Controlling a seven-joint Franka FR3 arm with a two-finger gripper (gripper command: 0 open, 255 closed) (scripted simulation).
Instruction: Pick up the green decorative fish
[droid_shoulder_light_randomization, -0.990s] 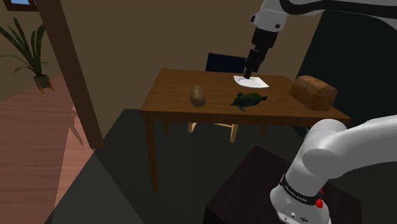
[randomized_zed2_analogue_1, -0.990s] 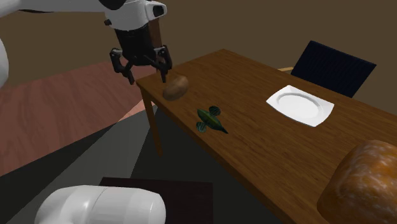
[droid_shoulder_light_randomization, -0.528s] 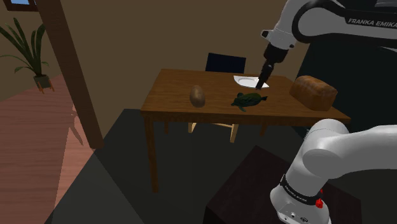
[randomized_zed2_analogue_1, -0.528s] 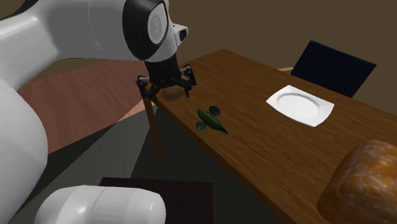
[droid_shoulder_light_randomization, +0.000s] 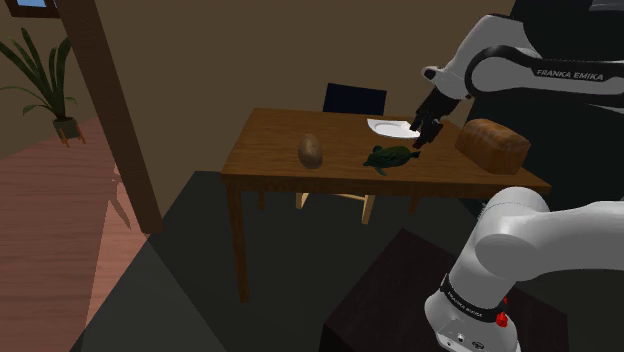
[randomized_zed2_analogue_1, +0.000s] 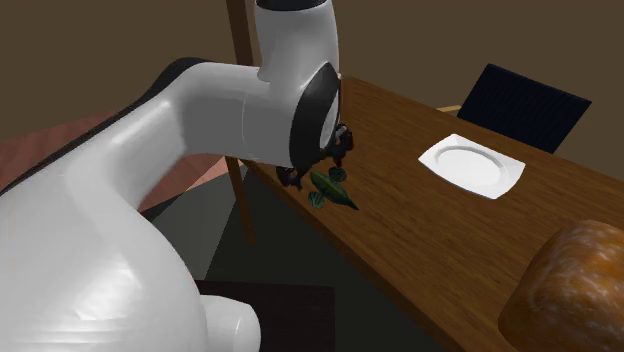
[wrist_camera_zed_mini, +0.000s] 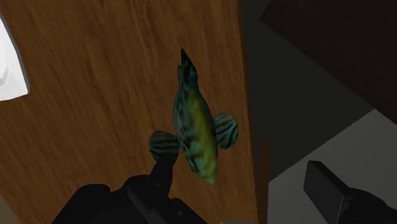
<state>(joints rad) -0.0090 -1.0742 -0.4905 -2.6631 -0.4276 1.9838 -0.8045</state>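
Observation:
The green striped fish (wrist_camera_zed_mini: 196, 124) lies flat on the wooden table (wrist_camera_zed_mini: 95, 127), close to its front edge. My gripper (wrist_camera_zed_mini: 245, 181) hovers open just above it. One finger (wrist_camera_zed_mini: 162, 175) is next to the fish's fin; the other finger (wrist_camera_zed_mini: 327, 188) hangs past the table edge, over the floor. Neither touches the fish. From the shoulder camera the gripper (droid_shoulder_light_randomization: 422, 132) sits just right of the fish (droid_shoulder_light_randomization: 392, 155). In the second exterior view the gripper (randomized_zed2_analogue_1: 318, 165) is right above the fish (randomized_zed2_analogue_1: 333, 190), under the big white arm.
A white square plate (droid_shoulder_light_randomization: 393, 127) lies behind the fish, a loaf of bread (droid_shoulder_light_randomization: 492, 145) at the table's right end, a potato (droid_shoulder_light_randomization: 311, 150) to the left. A dark chair (droid_shoulder_light_randomization: 354, 98) stands behind the table. A wooden post (droid_shoulder_light_randomization: 110, 100) and a plant (droid_shoulder_light_randomization: 45, 80) stand left.
The gripper has come down toward the fish, moving to the shoulder view's right. The arm now blocks much of the second exterior view. The fish has not moved.

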